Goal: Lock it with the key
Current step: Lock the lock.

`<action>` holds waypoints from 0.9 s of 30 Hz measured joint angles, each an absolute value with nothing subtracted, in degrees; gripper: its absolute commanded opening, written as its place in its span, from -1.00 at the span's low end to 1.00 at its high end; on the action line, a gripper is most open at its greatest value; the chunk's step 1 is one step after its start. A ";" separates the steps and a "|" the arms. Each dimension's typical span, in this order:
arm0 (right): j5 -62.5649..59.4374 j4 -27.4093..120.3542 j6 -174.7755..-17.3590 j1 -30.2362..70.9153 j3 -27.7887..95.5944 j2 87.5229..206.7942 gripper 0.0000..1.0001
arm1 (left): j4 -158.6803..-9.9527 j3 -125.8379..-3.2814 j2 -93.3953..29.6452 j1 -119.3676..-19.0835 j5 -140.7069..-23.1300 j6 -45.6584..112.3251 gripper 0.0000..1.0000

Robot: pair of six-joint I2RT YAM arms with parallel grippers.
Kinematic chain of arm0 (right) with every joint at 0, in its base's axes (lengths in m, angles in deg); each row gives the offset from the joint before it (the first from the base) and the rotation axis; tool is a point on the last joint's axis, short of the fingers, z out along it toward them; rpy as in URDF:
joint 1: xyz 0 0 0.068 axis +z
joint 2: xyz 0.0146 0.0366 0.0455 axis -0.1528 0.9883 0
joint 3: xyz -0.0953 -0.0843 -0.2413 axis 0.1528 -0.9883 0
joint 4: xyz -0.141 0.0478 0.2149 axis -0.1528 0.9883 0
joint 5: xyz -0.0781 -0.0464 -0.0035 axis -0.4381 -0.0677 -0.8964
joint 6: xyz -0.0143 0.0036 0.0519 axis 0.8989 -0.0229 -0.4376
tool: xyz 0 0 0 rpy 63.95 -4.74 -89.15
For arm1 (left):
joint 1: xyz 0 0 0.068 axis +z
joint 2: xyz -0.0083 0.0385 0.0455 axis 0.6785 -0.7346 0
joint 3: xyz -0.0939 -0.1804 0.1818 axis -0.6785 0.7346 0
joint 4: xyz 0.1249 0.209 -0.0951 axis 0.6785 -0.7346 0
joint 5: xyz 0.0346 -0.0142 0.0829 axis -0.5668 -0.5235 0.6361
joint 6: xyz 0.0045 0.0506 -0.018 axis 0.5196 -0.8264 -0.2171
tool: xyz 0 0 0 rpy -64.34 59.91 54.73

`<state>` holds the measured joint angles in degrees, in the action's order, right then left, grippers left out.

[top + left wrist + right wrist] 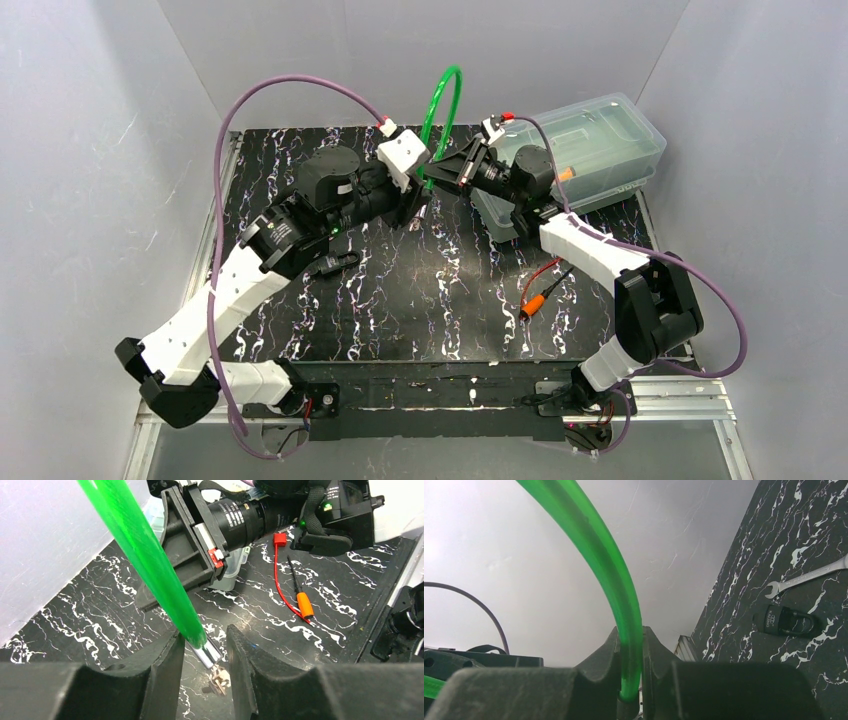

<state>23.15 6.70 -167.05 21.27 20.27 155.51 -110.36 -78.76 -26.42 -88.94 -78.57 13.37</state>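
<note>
The right gripper [630, 636] has its jaws clenched on the green cable lock [145, 555], with the cable pinched between both fingers. The left gripper [205, 632] has its jaws released. They stand either side of the cable's metal tip [209, 652], and a gap shows beside one finger. A small pale metal piece hangs just below the tip, but we cannot tell whether it is the key.

Both grippers meet over the rear of the table [420, 300], near the back wall, and the cable loops up above them. The clear lidded bin [600, 140] sits by the right rear corner, just behind the right arm. The widest bare stretch of tabletop lies in the middle, toward the near edge.

We count:
- one cable lock
- one black padlock [786, 621], with one open-end wrench [809, 576] near it but apart
- one orange-handled screwdriver [304, 605], lying across one red lead [280, 538]
- one bin
</note>
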 measured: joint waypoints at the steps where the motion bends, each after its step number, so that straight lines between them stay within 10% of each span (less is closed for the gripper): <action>1: 23.18 6.70 -167.05 21.32 20.27 155.51 -0.97 | -110.08 -78.81 -26.71 -88.94 -78.23 13.62 -0.52; 8: 23.35 6.71 -167.09 21.49 20.27 155.51 -0.97 | -108.88 -78.03 -27.85 -88.81 -76.86 15.20 -1.00; 18: 22.44 5.18 -169.78 21.30 16.70 155.52 -0.97 | -103.42 -70.46 -25.74 -86.35 -78.13 19.68 -1.00; 27: 22.32 5.35 -169.71 21.32 16.51 155.70 -0.97 | -102.25 -69.23 -25.07 -84.52 -81.59 20.42 -0.56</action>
